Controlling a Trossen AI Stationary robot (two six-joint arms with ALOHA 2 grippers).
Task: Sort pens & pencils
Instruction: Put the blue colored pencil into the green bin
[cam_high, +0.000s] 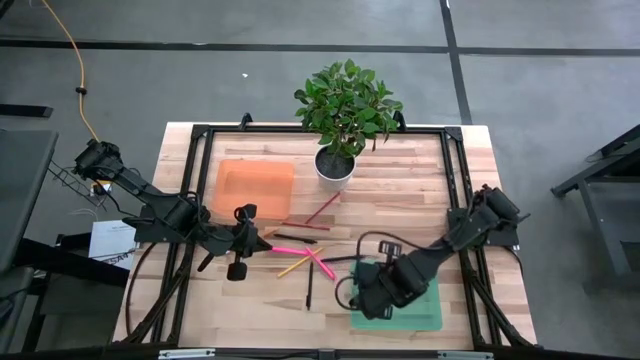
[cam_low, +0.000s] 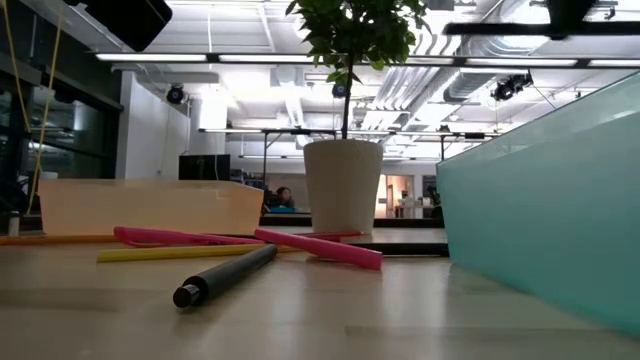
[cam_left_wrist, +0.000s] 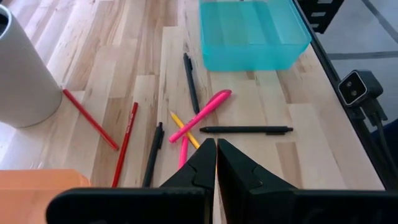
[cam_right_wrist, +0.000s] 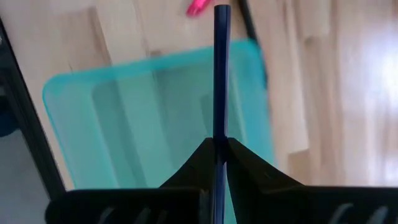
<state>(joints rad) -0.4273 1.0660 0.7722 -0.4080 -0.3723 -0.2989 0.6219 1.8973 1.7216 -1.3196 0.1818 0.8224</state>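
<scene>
Pens and pencils lie scattered mid-tabletop (cam_high: 400, 180) between the orange tray (cam_high: 255, 184) and the teal bin (cam_high: 400, 305): two pink pens (cam_left_wrist: 202, 114) crossed over a yellow pencil (cam_left_wrist: 185, 129), two red pencils (cam_left_wrist: 90, 119) near the white plant pot (cam_high: 335, 166), and black pens (cam_left_wrist: 246, 129) around them.

My right gripper (cam_right_wrist: 219, 144) is clenched on a dark blue pen (cam_right_wrist: 221, 74), held over the teal bin with the shaft sticking well out past my fingertips. My left gripper (cam_left_wrist: 216, 149) is pinched shut on nothing, hanging high above the left end of the pile.

Risks, as I judge them: the blue pen is held near one end, so on release it could tip, strike the bin wall and bounce out onto the tabletop. If I let go too close to the rim, it may bridge the edge rather than drop in. On the left side, the crossed pink pens and yellow pencil touch one another, so pinching one could drag or roll its neighbours, and a shut gripper coming down would only shove them aside.

I can read no brand, label or writing on anything.
</scene>
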